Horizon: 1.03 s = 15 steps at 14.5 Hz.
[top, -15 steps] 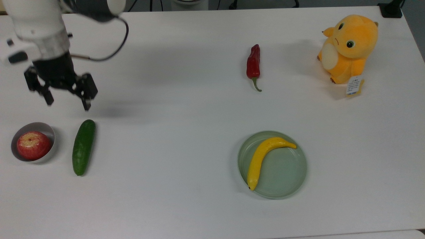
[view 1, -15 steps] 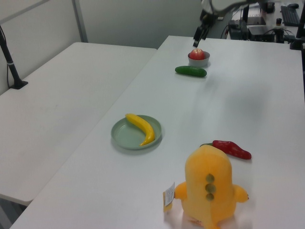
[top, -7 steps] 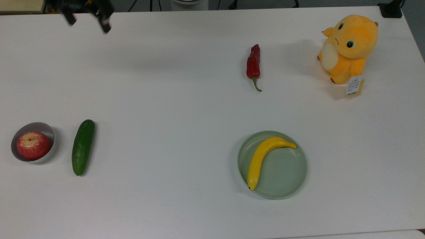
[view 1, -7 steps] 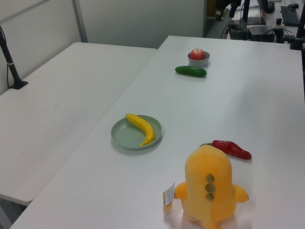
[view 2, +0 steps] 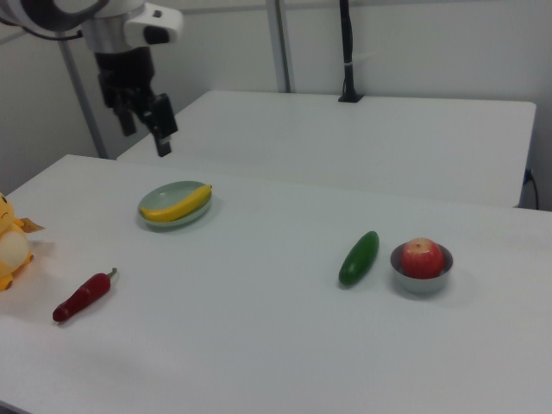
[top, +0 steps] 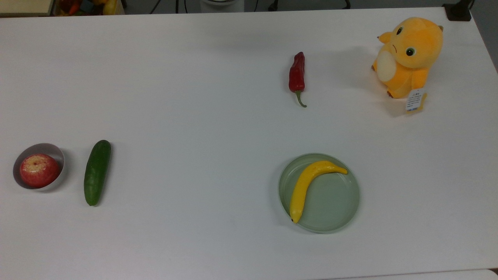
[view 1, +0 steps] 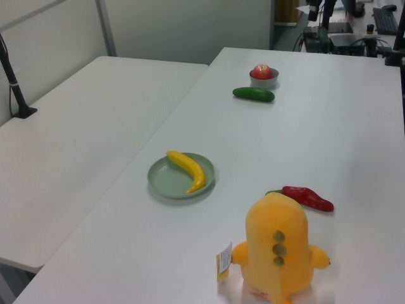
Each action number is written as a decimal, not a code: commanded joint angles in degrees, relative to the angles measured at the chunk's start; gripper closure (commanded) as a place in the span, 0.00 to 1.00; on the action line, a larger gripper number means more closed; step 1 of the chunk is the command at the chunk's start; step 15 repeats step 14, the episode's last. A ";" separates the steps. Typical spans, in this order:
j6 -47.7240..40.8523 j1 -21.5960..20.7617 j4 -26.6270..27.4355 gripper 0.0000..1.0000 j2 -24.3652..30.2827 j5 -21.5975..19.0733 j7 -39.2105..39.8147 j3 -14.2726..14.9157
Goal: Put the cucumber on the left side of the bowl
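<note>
The dark green cucumber (top: 97, 172) lies flat on the white table, just to the top view's right of the small white bowl (top: 43, 147). A small gap separates them. In the right view the cucumber (view 2: 359, 257) is on the bowl's (view 2: 421, 281) left. In the left view the cucumber (view 1: 253, 94) lies in front of the bowl (view 1: 264, 82). A red apple (top: 39, 170) sits in the bowl. My gripper (view 2: 145, 138) hangs high at the right view's upper left, far from both, open and holding nothing.
A pale-green dish (top: 334, 217) holds a yellow banana (top: 307, 186). A red chili pepper (top: 297, 76) lies farther back. An orange plush toy (top: 408, 56) stands at the top view's far right corner. A second white table (view 1: 82, 126) adjoins.
The gripper was hanging open just above the cucumber and bowl. It has risen and drawn back out of the top view. The cucumber and bowl have not moved.
</note>
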State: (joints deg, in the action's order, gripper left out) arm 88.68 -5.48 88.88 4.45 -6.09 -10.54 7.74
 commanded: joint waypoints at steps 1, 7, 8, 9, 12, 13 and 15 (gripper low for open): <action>2.45 -0.94 5.06 0.00 2.05 1.26 0.07 -3.87; 10.55 -1.82 5.69 0.00 -1.90 3.01 11.56 -3.96; 10.55 -1.82 5.69 0.00 -2.60 4.76 16.38 -3.96; 10.46 -1.90 5.69 0.00 -2.43 4.86 17.21 -3.96; 10.11 -1.82 5.69 0.00 -2.43 4.69 17.22 -3.96; 10.02 -1.90 5.69 0.00 -2.43 4.69 17.22 -3.96; 9.94 -1.90 5.69 0.00 -2.43 4.69 17.22 -3.96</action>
